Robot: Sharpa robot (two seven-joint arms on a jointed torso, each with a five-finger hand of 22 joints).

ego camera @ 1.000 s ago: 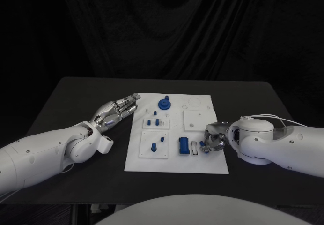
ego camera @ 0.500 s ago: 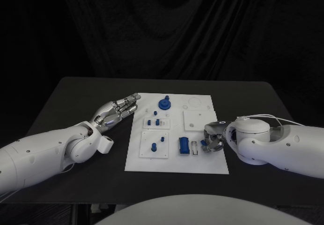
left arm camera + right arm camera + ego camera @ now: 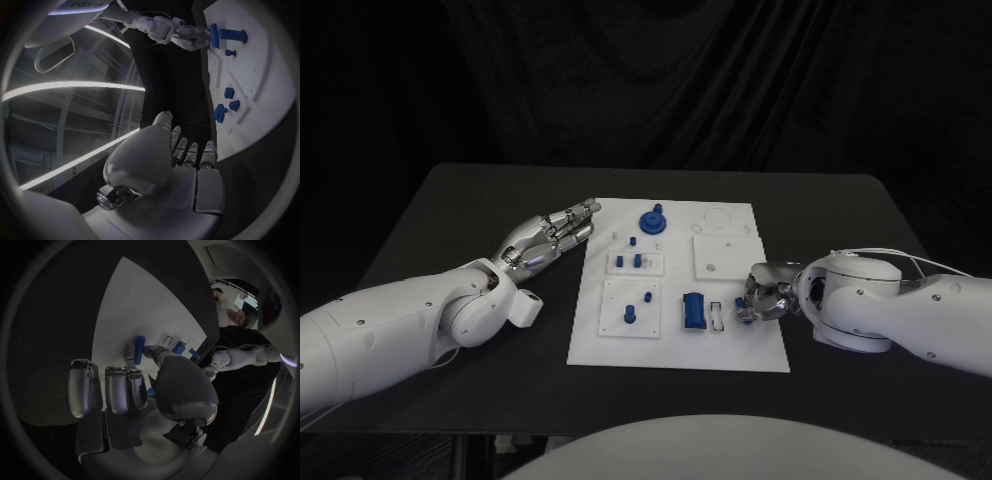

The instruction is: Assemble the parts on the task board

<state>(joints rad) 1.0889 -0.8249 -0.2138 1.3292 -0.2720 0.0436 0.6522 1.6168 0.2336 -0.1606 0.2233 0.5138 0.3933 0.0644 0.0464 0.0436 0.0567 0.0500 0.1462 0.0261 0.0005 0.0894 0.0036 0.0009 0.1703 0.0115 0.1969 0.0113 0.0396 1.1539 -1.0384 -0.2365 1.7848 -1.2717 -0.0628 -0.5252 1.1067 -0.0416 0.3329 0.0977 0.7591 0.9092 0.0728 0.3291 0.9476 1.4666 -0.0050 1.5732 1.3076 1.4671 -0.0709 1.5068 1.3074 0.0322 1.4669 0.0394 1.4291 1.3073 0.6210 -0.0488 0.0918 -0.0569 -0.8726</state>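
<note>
My right hand (image 3: 759, 297) curled at task board (image 3: 678, 350) right edge, centre-right of frame; whether pinching blue part, cannot tell. Blue block (image 3: 692, 309) beside it: likely light, rigid, slick; grip long sides. Left hand (image 3: 553, 236) empty, fingers loosely together.

White task board (image 3: 678, 350) mid-table, blue parts (image 3: 692, 309) on it

Bare table (image 3: 473, 210) flanks the task board (image 3: 733, 350), upright blue parts (image 3: 651, 220) crowd its middle
</note>
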